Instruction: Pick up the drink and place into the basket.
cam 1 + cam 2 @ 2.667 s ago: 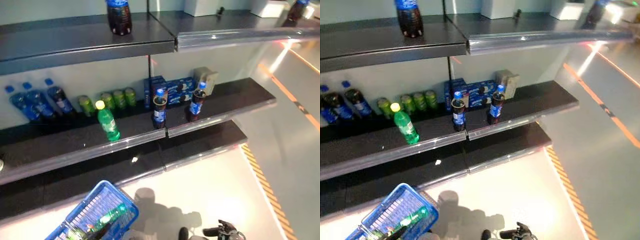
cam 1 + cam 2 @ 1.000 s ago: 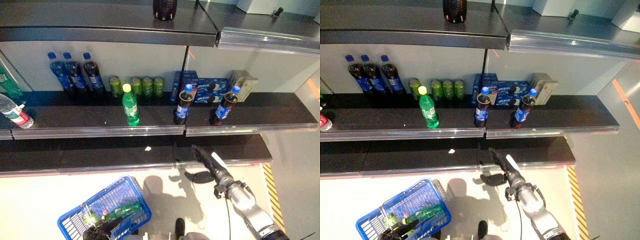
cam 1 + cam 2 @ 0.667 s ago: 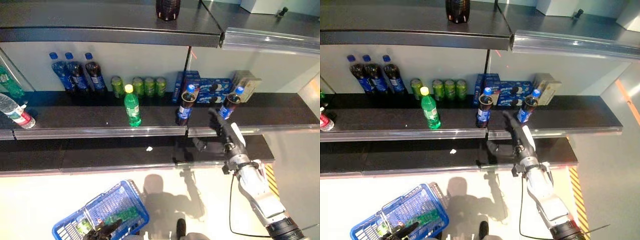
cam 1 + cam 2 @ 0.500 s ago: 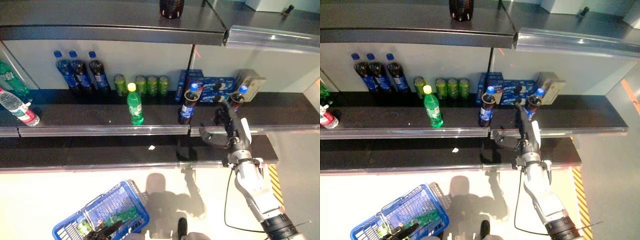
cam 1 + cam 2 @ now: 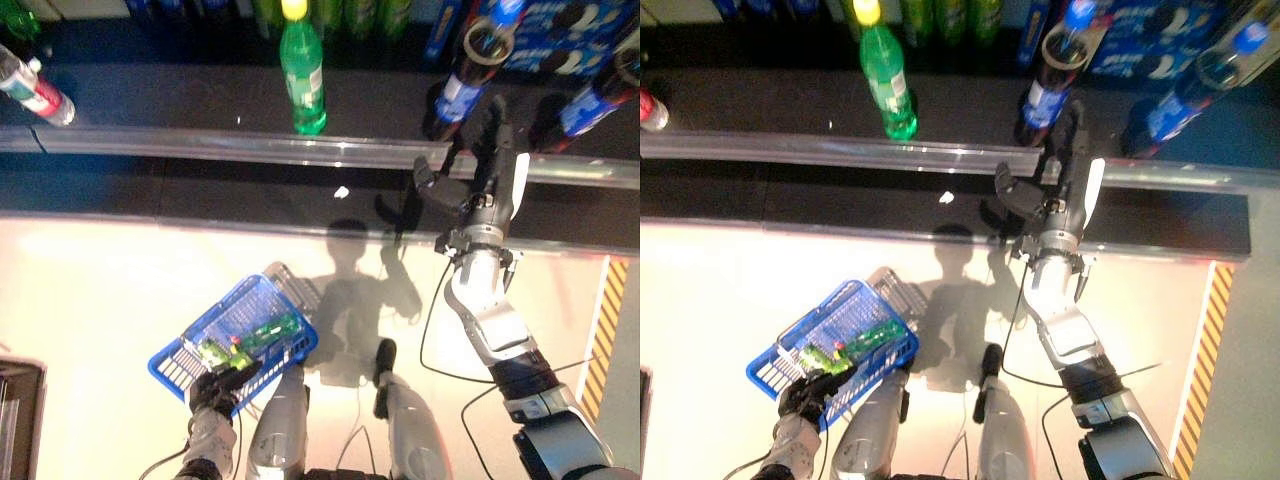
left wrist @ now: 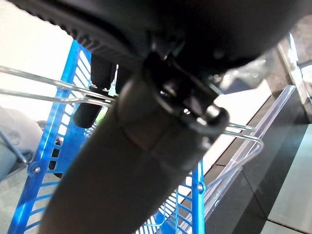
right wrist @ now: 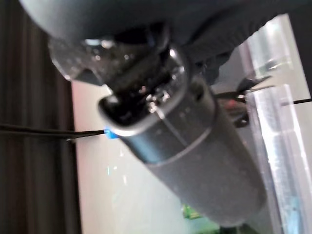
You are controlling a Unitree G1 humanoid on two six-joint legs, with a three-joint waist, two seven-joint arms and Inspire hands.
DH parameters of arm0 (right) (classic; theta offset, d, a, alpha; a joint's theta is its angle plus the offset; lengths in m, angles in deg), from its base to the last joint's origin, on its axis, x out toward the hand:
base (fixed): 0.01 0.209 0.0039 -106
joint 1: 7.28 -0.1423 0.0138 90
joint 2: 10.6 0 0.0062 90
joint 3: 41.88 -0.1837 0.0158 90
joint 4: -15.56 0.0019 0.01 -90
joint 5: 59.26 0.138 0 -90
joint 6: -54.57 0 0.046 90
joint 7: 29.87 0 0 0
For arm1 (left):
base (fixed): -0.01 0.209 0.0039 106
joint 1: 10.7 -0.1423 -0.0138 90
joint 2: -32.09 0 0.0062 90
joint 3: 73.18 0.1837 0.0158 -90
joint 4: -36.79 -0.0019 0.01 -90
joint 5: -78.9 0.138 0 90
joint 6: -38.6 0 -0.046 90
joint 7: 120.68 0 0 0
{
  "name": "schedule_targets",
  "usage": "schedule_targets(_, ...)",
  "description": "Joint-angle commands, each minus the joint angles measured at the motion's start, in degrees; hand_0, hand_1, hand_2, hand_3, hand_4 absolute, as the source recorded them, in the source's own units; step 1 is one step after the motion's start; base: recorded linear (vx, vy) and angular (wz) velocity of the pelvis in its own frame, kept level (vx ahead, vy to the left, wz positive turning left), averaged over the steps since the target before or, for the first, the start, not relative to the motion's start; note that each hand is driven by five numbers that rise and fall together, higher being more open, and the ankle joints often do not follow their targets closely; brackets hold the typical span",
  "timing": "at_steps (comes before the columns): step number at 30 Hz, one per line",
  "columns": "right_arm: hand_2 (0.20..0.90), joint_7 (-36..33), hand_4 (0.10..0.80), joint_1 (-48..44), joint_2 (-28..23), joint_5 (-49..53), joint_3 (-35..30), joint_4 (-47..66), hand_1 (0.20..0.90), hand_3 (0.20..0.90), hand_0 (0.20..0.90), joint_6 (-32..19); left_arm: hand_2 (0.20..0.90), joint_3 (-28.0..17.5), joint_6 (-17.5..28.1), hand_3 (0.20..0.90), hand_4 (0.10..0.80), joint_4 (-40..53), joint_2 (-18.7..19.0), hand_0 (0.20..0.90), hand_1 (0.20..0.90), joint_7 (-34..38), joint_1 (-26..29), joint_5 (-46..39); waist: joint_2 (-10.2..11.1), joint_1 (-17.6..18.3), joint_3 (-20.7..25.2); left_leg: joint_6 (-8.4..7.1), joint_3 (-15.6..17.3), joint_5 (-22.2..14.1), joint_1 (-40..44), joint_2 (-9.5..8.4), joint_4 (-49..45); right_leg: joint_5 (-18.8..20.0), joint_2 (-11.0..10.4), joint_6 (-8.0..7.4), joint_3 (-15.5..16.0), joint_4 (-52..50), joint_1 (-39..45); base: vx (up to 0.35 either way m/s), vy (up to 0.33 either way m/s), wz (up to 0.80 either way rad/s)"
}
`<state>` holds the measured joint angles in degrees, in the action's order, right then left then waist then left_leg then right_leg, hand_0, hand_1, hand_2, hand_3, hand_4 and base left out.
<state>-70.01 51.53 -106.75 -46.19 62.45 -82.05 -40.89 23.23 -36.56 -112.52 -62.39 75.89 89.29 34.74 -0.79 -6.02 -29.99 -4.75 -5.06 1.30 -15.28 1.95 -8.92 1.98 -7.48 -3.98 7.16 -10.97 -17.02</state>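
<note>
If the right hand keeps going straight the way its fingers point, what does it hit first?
Probably the nearer cola bottle on the shelf: the right hand points up between the two cola bottles, closest to that one. Depth is unclear.

Bright floor glare, blurred wrist views

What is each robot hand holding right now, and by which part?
Left hand grips the blue basket by its wire handle. Right hand is open, holding nothing.

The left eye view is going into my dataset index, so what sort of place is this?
Probably a shop aisle or a mock-up of one: a long dark shelf stocked with drink bottles, and a blue shopping basket carried in the left hand.
</note>
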Motion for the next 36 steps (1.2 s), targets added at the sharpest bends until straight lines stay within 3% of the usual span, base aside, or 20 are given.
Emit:
schedule_targets(1,0.900,-4.48,0.800,-7.17,-1.81,-5.54,-1.17,7.10,0.900,0.900,0.900,-5.70,0.300,2.29,6.49,0.200,0.100,4.95,1.25,0.300,0.300,0.60,-6.50,-1.04,-0.19,0.38,0.20,3.90,0.88,-2.21,-1.68,-1.85,-5.87,-0.53,-1.98,1.10,0.08,-3.53,-0.50,0.000,0.000,0.00)
schedule_targets(18,0.900,-13.68,0.800,-11.42,-3.65,-2.93,-6.21,6.46,0.900,0.900,0.900,-3.91,0.300,3.96,6.48,0.200,0.100,7.50,1.23,0.300,0.300,1.36,-5.20,-1.66,-0.59,0.23,0.19,4.16,1.03,-1.84,-7.12,-2.45,-7.21,-0.37,-1.23,1.38,-0.47,-2.73,-3.49,0.015,-0.010,-0.03)
schedule_targets(36,0.900,-9.34,0.800,-22.76,-5.42,8.47,-5.49,2.20,0.900,0.900,0.900,-0.50,0.300,5.53,5.10,0.200,0.100,8.77,2.60,0.300,0.300,1.30,-4.79,-1.48,-1.57,-1.65,0.19,4.36,-0.03,-1.18,-11.06,-3.29,-8.45,-0.70,-1.27,1.87,-0.02,-3.92,-6.67,0.000,0.000,0.00)
